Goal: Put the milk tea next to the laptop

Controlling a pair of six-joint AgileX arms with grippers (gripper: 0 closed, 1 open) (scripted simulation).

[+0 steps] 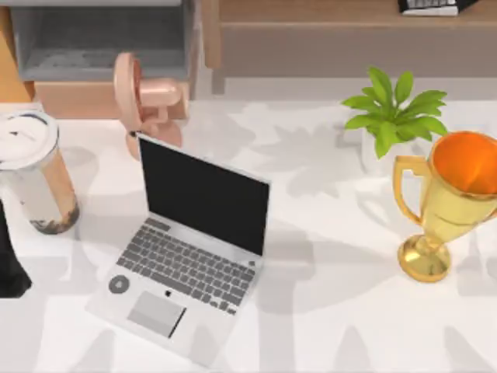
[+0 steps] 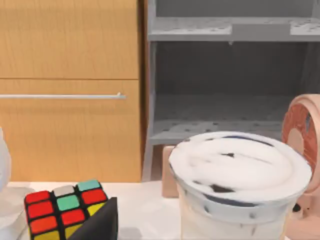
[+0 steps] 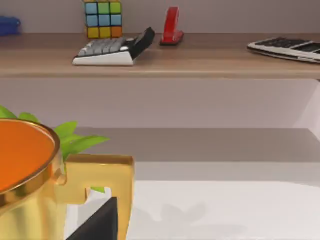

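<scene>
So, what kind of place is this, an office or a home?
Probably a home-office desk, in a rendered simulation. A slim silver laptop stands open on the white table, a wooden shelf behind holds a small white keyboard and red stapler, and a wooden drawer cabinet stands nearby.

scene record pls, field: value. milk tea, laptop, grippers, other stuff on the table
milk tea: upright, lid on, at the table's left edge, apart from the laptop
laptop: open, left of centre, screen dark
left gripper: close by the milk tea, dark finger tip at the wrist view's lower edge
right gripper: by the gold trophy on the right side
other: pink fan behind the laptop, potted plant behind the trophy, colour cube near the cup
task state: not yet done
</scene>
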